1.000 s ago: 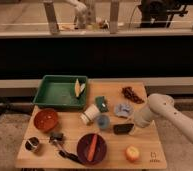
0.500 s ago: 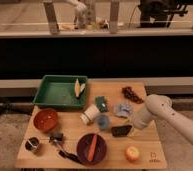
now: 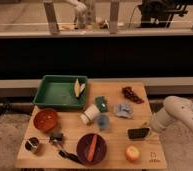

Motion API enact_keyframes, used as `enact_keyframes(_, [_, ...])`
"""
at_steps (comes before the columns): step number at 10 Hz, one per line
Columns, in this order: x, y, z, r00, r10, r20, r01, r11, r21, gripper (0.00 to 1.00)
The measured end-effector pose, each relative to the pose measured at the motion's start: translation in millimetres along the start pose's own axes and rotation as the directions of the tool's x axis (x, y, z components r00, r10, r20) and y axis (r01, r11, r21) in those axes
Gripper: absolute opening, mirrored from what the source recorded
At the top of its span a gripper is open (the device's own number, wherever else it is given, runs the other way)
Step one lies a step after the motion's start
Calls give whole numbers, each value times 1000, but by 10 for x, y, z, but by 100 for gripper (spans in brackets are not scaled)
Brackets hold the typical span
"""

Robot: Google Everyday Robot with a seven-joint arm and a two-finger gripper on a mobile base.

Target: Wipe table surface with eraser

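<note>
- We are seeing the robot's white arm (image 3: 182,112) reaching in from the right, with its gripper (image 3: 150,130) sitting low at the right end of the eraser (image 3: 138,133); it is shut, but we cannot tell whether it is clamped on the block
- The eraser is lying flat on the table surface (image 3: 116,145) near the right edge, just behind the orange fruit (image 3: 133,153), with the small logo mark (image 3: 153,156) in the corner nearby
- The green tray (image 3: 55,94) is sitting at the far left corner and holding one pale yellow item (image 3: 79,87) against its right wall; we cannot tell what it is
- The dark round bowl (image 3: 81,145) at the front is carrying an orange carrot-like stick (image 3: 92,147) lying across its middle
- The reddish-brown bowl (image 3: 45,120) is standing in front of the tray, and a small metal cup (image 3: 32,145) is standing near the front left corner
- A white cup (image 3: 89,114) is lying on its side mid-table, beside the dark green sponge block (image 3: 102,103) and two blue-grey pieces (image 3: 123,110)
- A black clip (image 3: 56,137) is trailing its cable toward the dark bowl
</note>
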Motion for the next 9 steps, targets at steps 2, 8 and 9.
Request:
enact_keyframes(2, [131, -186, -86, 1000, 10, -2, -10, 1000, 19, 0])
enact_keyframes(8, [-333, -639, 247, 997, -17, 70, 15, 1000, 26, 0])
enact_keyframes(9, [-439, -658, 330, 996, -30, 83, 29, 999, 17, 0])
